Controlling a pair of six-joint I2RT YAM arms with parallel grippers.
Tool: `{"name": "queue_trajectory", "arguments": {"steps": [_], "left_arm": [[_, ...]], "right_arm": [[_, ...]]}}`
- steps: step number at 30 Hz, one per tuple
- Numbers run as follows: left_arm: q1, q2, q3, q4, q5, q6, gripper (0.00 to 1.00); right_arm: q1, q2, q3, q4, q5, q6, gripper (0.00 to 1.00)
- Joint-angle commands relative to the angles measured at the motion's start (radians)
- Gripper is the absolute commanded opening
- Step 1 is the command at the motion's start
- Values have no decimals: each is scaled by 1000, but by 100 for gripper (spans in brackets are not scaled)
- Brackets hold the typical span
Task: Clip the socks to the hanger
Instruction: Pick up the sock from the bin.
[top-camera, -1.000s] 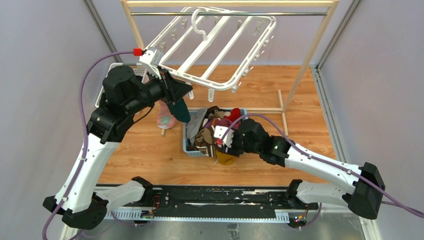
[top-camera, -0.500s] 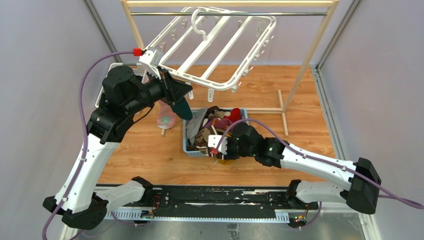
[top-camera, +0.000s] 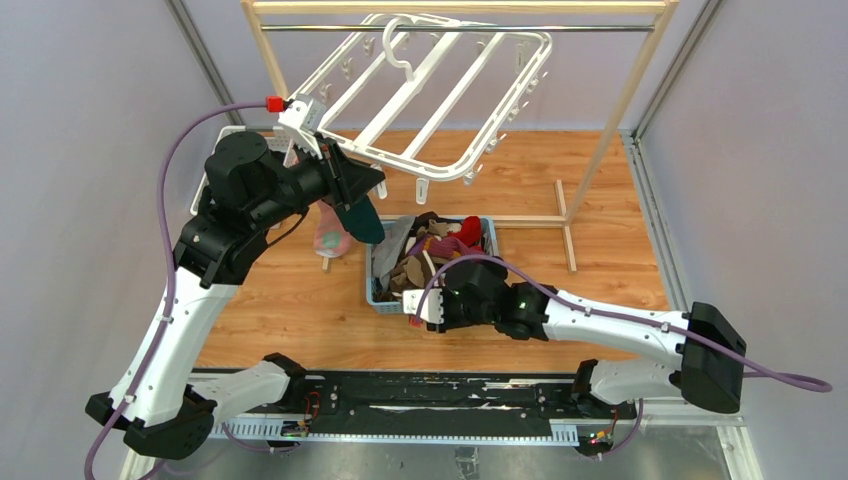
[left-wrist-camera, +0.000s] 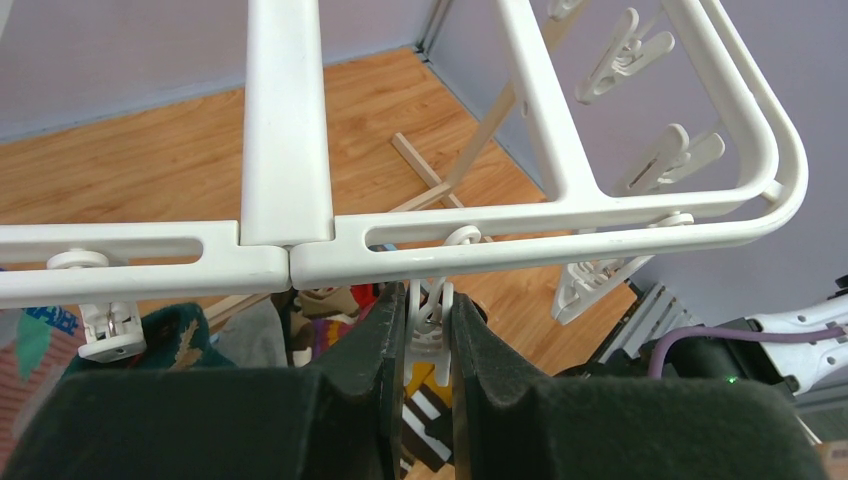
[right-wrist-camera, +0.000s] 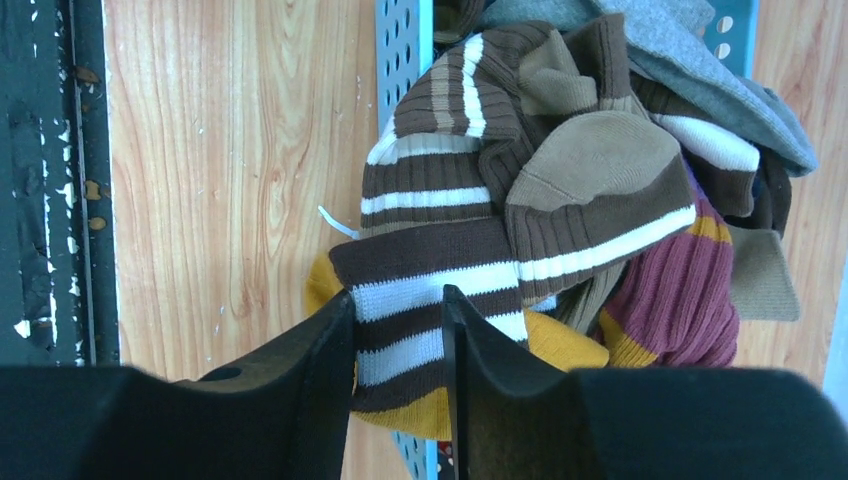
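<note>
The white hanger (top-camera: 440, 95) hangs tilted from a wooden rack's rail. My left gripper (top-camera: 352, 178) is at its near left edge, shut on a small white clip (left-wrist-camera: 430, 328) under the frame bar (left-wrist-camera: 285, 120). A pink sock (top-camera: 330, 238) and a dark teal sock (top-camera: 362, 222) hang beside it. My right gripper (top-camera: 412, 305) is at the near edge of a blue basket (top-camera: 372, 285) full of socks. Its fingers are closing on a brown-and-white striped sock with a mustard end (right-wrist-camera: 400, 340), at the gripper (right-wrist-camera: 398, 300).
The wooden rack (top-camera: 620, 110) stands at the back, its foot bar on the table right of the basket. The basket's perforated wall (right-wrist-camera: 400, 40) lies just ahead of my right fingers. Several free clips (left-wrist-camera: 620, 60) dangle along the hanger's right side.
My right gripper has moved left and towards the near edge of the basket. The left arm has not moved.
</note>
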Motion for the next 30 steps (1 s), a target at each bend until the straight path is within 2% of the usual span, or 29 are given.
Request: {"name": "queue_trajectory", "arguments": {"steps": [1,4,5,9,12,15,19,24,27,30], "left_arm": [[15,-10,13,-50,-24,14,10],[15,-11,14,-51,-24,14,9],[14,-11,14,-51,-24,15,9],[14,-11,18,-54,-27,17,9],[14,-13,17,-54,-27,17,9],[14,-14,17,-54,-30,18,9],[14,-17,14,-49,-35,17,9],[14,-19,-7,-32,-30,-3,9],[14,-21,-17,-18,-16,-12,9],[14,-22,-18,-13,-12,-17,9]], "right_arm": [[22,21,25,-19,42,3,29],[22,26,39,-18,48,50,4],[21,22,42,-14,52,66,0],[8,-31,50,25,60,143,0],[-21,-132,25,116,43,214,0],[-50,-254,-38,301,57,311,0],[-57,-353,-114,604,177,430,0],[-56,-331,-144,900,213,543,0],[-56,-261,-115,1003,206,597,0],[-56,-212,-113,1123,292,675,0]]}}
